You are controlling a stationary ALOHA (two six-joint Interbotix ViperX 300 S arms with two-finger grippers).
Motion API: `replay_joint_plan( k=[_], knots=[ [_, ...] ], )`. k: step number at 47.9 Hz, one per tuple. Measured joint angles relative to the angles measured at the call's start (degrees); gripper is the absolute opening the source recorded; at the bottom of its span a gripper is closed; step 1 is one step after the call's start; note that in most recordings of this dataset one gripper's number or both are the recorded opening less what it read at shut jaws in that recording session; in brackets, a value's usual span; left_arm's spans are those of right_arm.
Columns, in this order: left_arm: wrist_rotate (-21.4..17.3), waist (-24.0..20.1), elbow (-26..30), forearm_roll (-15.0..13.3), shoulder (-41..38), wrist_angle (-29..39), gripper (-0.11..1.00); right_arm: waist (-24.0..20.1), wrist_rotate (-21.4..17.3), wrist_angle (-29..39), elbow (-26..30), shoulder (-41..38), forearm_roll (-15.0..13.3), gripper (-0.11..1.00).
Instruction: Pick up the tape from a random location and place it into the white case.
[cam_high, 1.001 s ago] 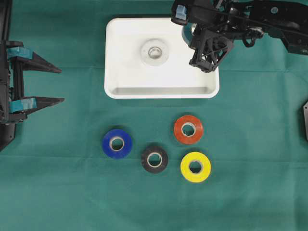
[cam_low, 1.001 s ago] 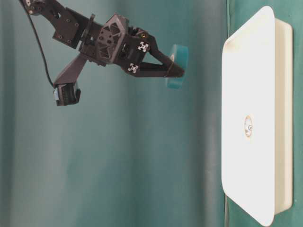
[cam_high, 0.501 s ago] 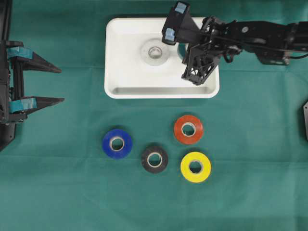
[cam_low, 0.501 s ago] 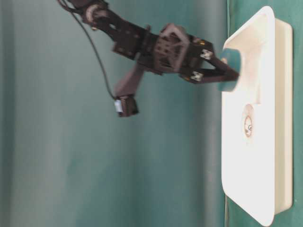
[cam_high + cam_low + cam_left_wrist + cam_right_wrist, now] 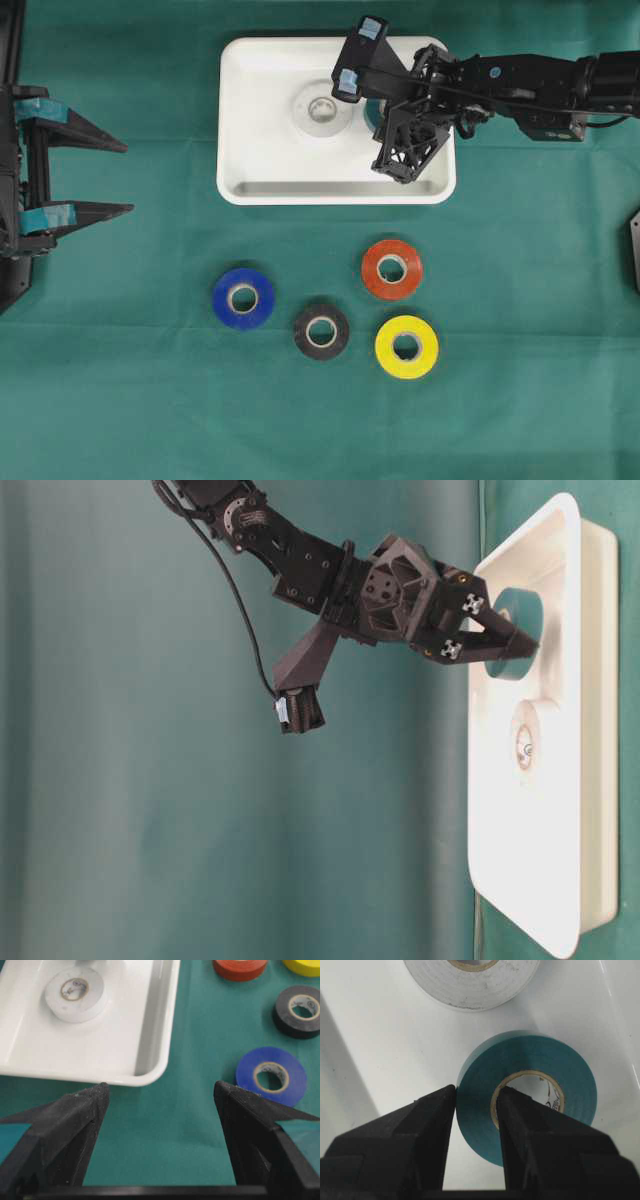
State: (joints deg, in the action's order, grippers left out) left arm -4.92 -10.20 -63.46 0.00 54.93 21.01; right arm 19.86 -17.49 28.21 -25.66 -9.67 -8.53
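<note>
A teal tape roll (image 5: 535,1060) sits clamped in my right gripper (image 5: 476,1091), one finger outside the roll and one through its core. Gripper and roll are low inside the right half of the white case (image 5: 235,120), below its rim in the table-level view, where the teal tape (image 5: 520,605) shows beside the right gripper (image 5: 525,640). From overhead only a sliver of the teal tape (image 5: 371,112) appears under the arm. I cannot tell whether it touches the floor. My left gripper (image 5: 125,178) is open and holds nothing, far left of the case.
A white tape roll (image 5: 322,108) lies flat in the middle of the case, just left of the teal one. On the green cloth in front of the case lie blue (image 5: 243,298), black (image 5: 321,331), orange (image 5: 391,269) and yellow (image 5: 406,347) rolls.
My right gripper has carried the teal tape from above the case's far right corner down and leftward into the case. The left arm has stayed still.
</note>
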Motion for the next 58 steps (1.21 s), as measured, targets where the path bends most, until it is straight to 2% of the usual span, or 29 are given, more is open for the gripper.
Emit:
replay_joint_plan(
  k=[8,12,21,39,52,58],
  knots=[
    [0.09,0.0,0.0,0.09,0.0,0.0,0.82,0.0,0.0,-0.09,0.0,0.0,-0.18,0.77],
    [0.35,0.0,0.0,0.09,0.0,-0.09,0.82,0.0,0.0,0.09,0.0,0.0,-0.44,0.91],
    [0.7,0.0,0.0,0.0,0.09,-0.09,0.82,0.0,0.0,2.46,0.0,2.2,-0.88,0.87],
    [0.7,0.0,0.09,0.0,0.0,0.0,0.82,0.0,0.0,7.56,0.62,15.38,-2.81,0.87],
    [0.7,-0.44,-0.26,0.09,0.09,0.0,0.82,-0.26,0.09,7.12,0.62,16.35,-2.9,0.87],
    [0.7,-0.53,-0.35,0.0,0.0,0.0,0.82,-2.81,-0.09,6.33,0.62,16.35,-2.9,0.87]
  ],
)
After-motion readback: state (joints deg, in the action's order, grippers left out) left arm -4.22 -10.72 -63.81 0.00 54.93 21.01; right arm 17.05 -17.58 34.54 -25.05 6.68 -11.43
